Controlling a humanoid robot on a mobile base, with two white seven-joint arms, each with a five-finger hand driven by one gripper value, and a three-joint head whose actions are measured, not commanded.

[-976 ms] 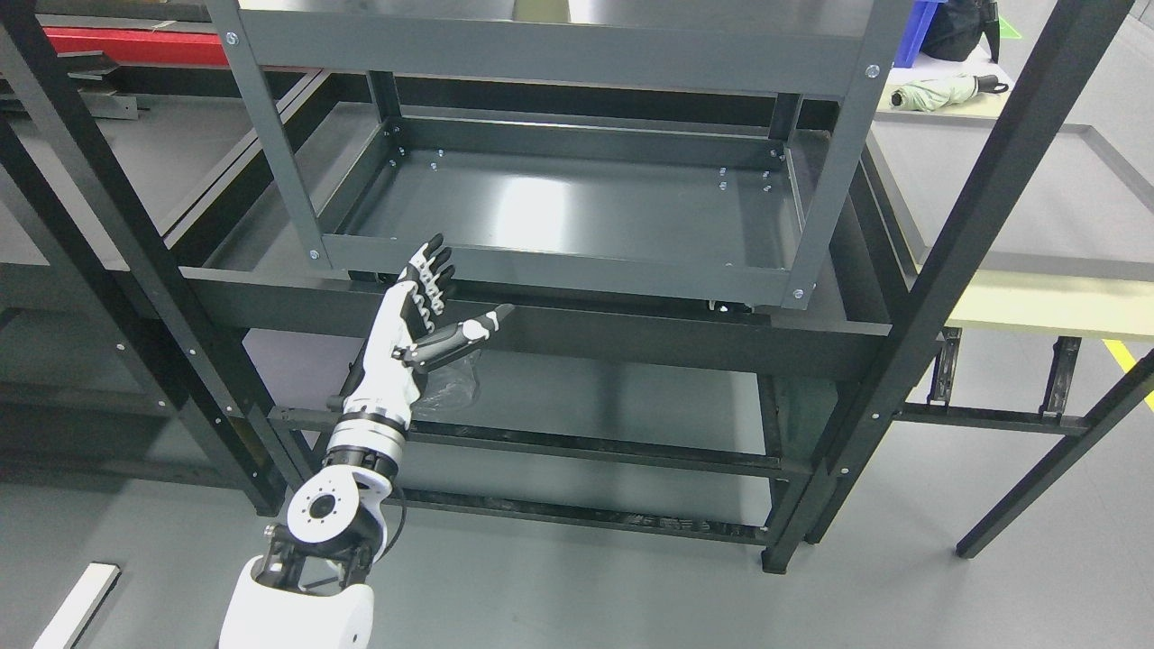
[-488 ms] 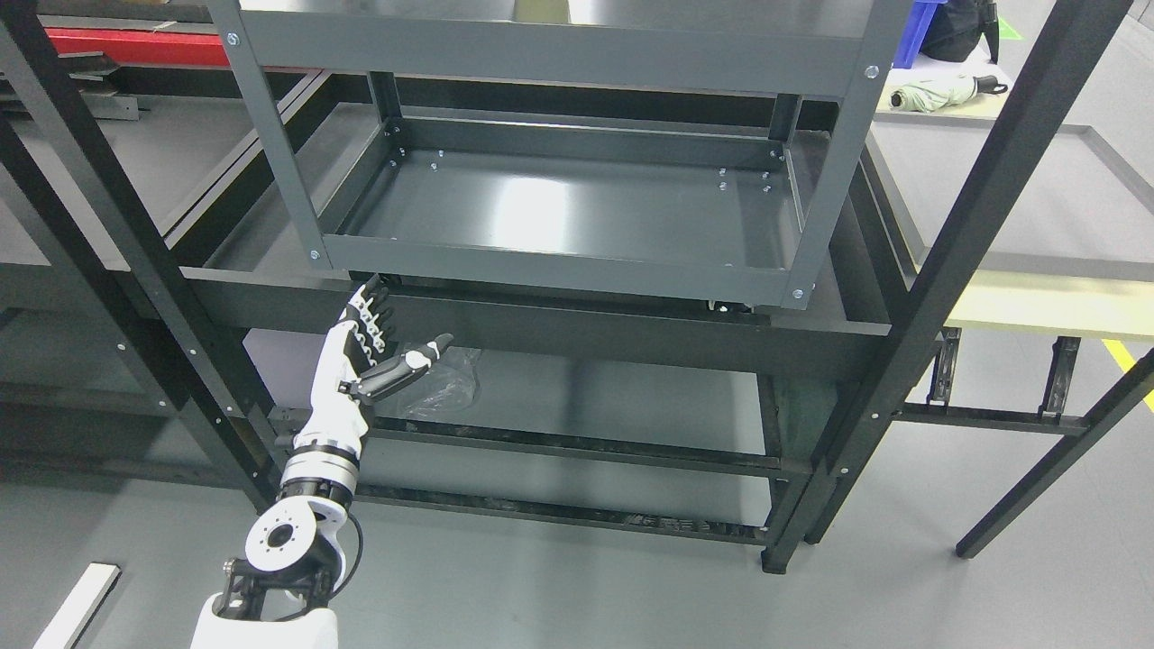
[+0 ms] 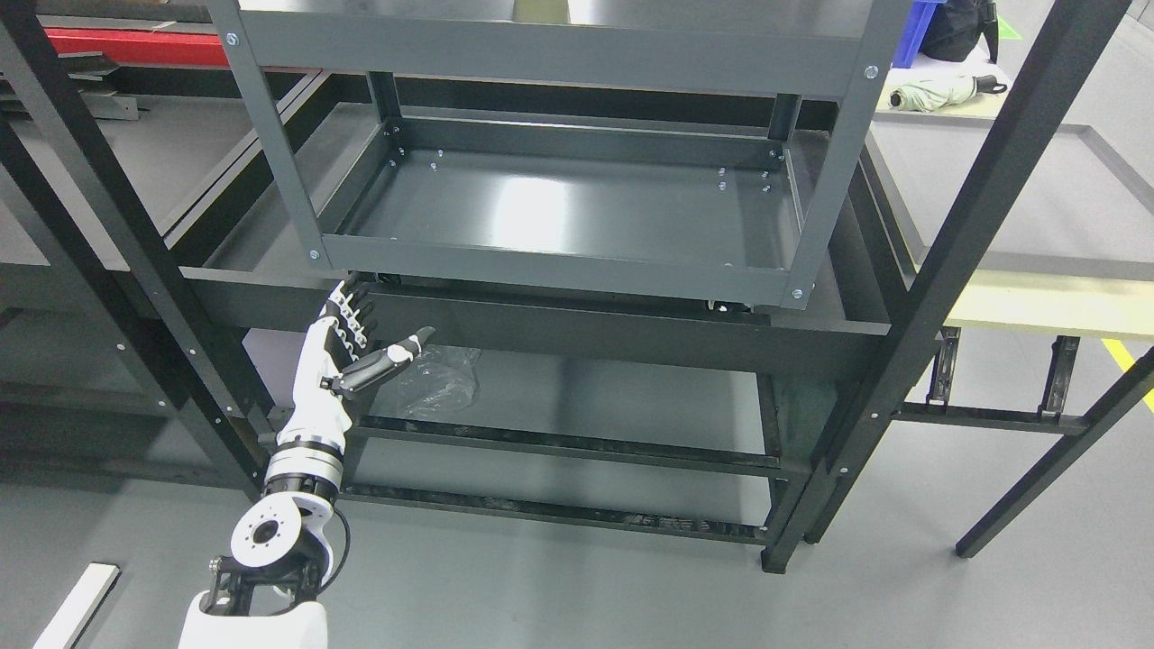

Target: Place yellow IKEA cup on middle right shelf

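No yellow cup shows in the head view. My left hand [image 3: 374,329] is raised in front of the dark metal rack, below the left front corner of the grey tray shelf [image 3: 559,261]. Its fingers [image 3: 353,311] are spread, the thumb juts to the right, and it holds nothing. The white forearm rises from the lower left. The tray shelf itself carries nothing. My right arm is out of view.
A crumpled clear plastic bag [image 3: 437,379] lies on the lower shelf just right of the hand. Black uprights [image 3: 135,243] stand at left and right [image 3: 956,261]. A folded pale green umbrella [image 3: 942,90] lies on a table at the far right, with a blue bin [image 3: 915,31] behind.
My left hand, open throughout, has drawn back down and to the left, from the tray shelf's front edge to below its left corner.
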